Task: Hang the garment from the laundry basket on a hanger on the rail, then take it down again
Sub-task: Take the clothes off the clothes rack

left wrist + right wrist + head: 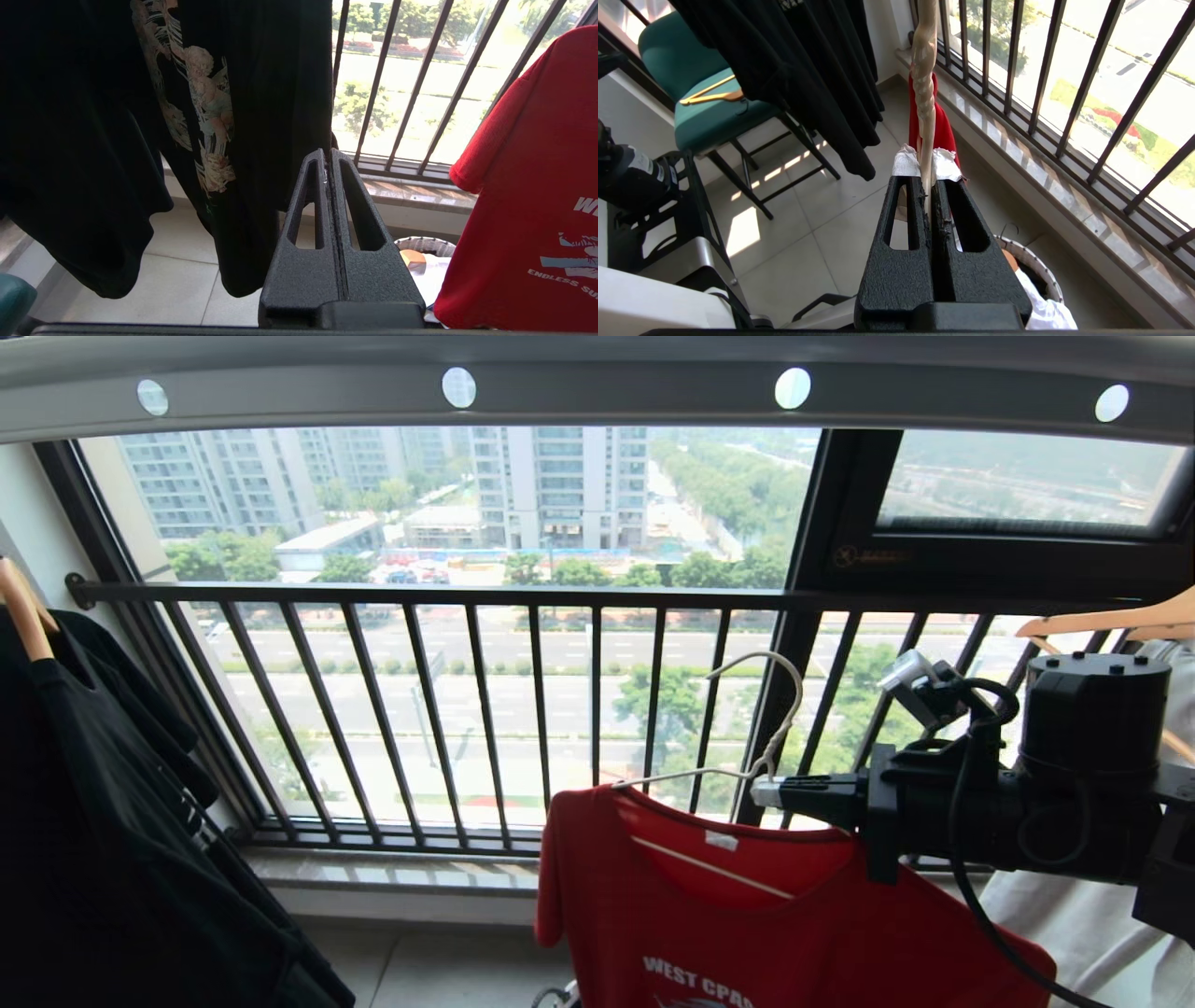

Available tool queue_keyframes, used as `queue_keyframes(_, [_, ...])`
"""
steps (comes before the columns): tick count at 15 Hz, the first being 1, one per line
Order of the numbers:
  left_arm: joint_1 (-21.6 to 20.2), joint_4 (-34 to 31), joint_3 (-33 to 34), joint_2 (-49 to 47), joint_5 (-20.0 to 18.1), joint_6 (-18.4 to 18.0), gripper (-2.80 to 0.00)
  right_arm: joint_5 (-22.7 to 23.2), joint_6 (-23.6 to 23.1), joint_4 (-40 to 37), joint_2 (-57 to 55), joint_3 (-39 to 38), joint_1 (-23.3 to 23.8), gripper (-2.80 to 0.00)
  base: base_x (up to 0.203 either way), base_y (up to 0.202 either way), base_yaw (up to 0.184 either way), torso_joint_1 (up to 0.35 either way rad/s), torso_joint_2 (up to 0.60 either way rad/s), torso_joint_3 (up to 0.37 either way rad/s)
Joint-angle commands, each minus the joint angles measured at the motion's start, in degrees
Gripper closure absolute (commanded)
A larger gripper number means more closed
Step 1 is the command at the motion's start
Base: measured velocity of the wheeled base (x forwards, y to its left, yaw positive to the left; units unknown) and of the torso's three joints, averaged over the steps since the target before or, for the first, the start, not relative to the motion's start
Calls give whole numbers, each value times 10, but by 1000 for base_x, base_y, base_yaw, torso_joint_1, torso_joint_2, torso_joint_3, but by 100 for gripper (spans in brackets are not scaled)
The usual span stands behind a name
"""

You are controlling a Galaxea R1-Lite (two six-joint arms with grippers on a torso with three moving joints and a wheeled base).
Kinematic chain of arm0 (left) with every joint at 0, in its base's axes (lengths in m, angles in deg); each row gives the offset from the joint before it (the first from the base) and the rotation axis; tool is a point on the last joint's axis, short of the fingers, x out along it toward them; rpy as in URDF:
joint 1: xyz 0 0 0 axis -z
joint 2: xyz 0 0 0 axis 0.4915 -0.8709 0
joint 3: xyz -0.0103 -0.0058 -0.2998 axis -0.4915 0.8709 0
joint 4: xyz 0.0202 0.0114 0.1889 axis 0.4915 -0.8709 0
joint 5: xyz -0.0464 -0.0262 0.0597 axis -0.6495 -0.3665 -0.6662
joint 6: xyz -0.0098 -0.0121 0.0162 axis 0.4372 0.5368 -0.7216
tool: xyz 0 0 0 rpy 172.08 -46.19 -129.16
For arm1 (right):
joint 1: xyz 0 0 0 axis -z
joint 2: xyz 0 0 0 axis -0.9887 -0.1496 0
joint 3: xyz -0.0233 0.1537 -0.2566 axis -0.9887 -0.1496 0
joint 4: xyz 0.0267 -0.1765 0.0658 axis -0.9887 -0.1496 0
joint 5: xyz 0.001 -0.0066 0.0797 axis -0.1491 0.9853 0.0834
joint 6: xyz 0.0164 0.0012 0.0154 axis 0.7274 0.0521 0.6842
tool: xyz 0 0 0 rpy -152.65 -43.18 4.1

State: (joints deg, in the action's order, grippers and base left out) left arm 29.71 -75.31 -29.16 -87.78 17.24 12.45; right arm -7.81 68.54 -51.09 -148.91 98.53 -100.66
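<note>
Grey metal, the wide rail (597, 394) with its row of round holes runs across the top of the head view, well above the red short-sleeved T-shirt (747, 915) at lower centre, so the garment is not yet hung. It drapes on the thin whitish wire hanger (761, 747), carried by the right gripper (761, 791), fingers clamped on the twisted neck below the hook, leaving the hook free for a hole. Left gripper (328, 158), fingers together and empty, sits idle by the black T-shirt (117, 140); the small round woven-rimmed laundry basket (1045, 275) lies low in the right wrist view.

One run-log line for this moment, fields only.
right pincer: shut on hanger neck | red T-shirt: on hanger | hook: below rail, not on it | left pincer: shut, empty
</note>
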Motion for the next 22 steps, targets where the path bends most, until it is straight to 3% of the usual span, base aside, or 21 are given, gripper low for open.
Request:
queue_keyframes(1, [0, 0, -1, 0, 0, 1, 0, 2, 0, 2, -8, 1, 0, 0, 0, 0, 0, 0, 0, 0])
queue_keyframes(3, [0, 0, -1, 0, 0, -1, 0, 2, 0, 13, -26, 3, 0, 0, 0, 0, 0, 0, 0, 0])
queue_keyframes(6, [0, 0, -3, 0, -6, -36, 0, 1, 0, 29, -46, 2, 3, 0, 0, 0, 0, 0, 0, 0])
queue_keyframes(9, [0, -3, -59, -40, -41, -32, 0, 1, 0, 30, -46, 5, 4, 0, 0, 0, 0, 0, 0, 0])
queue_keyframes(11, [0, -4, -106, -119, -79, -32, 0, 0, 19, 34, -44, 6, 5, 0, 0, 0, 0, 0, 0, 0])
queue_keyframes(15, [8, 0, -201, -359, -199, -32, 0, -17, 100, 104, -44, 10, 6, 0, 0, 0, 0, 0, 0, 0])
queue_keyframes(17, [59, 2, -257, -481, -239, -21, 0, -17, 102, 104, -46, 10, 6, 0, 0, 0, 0, 0, 0, 0])
queue_keyframes(18, [105, 3, -285, -540, -252, -10, 0, -16, 103, 103, -48, 11, 5, 0, 0, 0, 0, 0, 0, 0])
queue_keyframes(22, [251, 56, -378, -773, -269, 20, 0, -18, 117, 104, -63, 18, 5, 0, 0, 0, 0, 0, 0, 0])
